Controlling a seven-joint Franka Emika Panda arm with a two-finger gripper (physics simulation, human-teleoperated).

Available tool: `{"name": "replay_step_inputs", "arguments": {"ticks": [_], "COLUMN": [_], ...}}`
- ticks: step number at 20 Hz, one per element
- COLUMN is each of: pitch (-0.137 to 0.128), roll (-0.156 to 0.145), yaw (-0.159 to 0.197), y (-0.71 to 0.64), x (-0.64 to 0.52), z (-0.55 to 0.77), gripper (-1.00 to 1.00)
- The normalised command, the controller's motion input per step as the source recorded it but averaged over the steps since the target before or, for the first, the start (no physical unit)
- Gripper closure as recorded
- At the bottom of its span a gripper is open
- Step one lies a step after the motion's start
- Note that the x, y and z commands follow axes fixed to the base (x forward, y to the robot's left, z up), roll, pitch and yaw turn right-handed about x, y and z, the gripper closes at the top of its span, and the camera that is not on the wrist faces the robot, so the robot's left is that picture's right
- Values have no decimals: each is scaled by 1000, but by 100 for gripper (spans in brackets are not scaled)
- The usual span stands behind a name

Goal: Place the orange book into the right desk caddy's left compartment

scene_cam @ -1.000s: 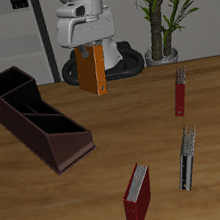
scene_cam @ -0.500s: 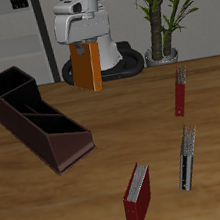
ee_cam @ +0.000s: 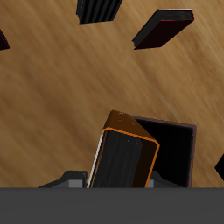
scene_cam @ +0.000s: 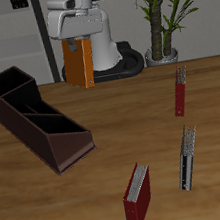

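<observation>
My gripper (scene_cam: 78,41) is shut on the orange book (scene_cam: 78,64) and holds it in the air above the back of the table, hanging down a little tilted. The right desk caddy (scene_cam: 32,115), long and dark maroon with partitions, lies on the table, apart from the book and lower than it. Its end compartments are open and look empty. In the wrist view the orange book (ee_cam: 122,159) hangs between the fingers, which are mostly hidden, with a dark-walled pocket (ee_cam: 178,153) that looks like part of the caddy behind it.
A dark red book (scene_cam: 181,92) lies toward the far side from the caddy. A black-and-grey book (scene_cam: 188,157) and another dark red book (scene_cam: 138,197) lie near the front edge. A potted plant (scene_cam: 162,12) stands at the back.
My gripper has carried the orange book toward the caddy's side and a little higher and farther back. Nothing on the table has moved.
</observation>
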Motion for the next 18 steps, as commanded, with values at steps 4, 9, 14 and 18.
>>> {"name": "replay_step_inputs", "arguments": {"ticks": [4, 9, 14, 18], "pitch": [5, -19, -1, -33], "roll": [-42, -44, -36, -46], "yaw": [-27, -26, -22, -29], "y": [-179, -204, -148, -165], "x": [-100, -115, -21, 55], "z": [32, 80, 21, 168], "gripper": [100, 100, 100, 100]}}
